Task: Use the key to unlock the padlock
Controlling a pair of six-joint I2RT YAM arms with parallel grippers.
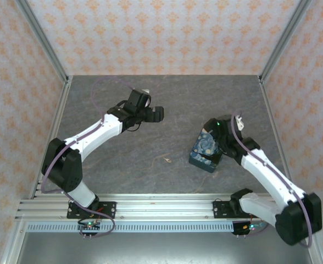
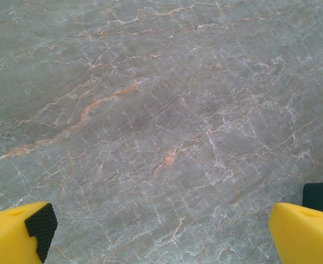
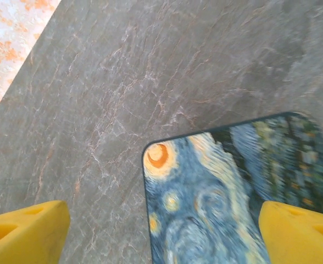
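Pretty sure that pale speck just left of the Starry Night tin (image 1: pixel 204 153) is a marking in the tabletop, not the key. The right gripper (image 3: pixel 162 231) hangs over the tin, spread wide, holding nothing. The left gripper (image 2: pixel 160 234) is also wide and empty, over the bare table (image 1: pixel 123 165).

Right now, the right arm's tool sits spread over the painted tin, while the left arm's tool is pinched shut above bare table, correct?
Not quite. The left tool is wide open, not pinched shut: the left wrist view shows its yellow tips far apart above bare table. The right tool is spread over the painted tin.
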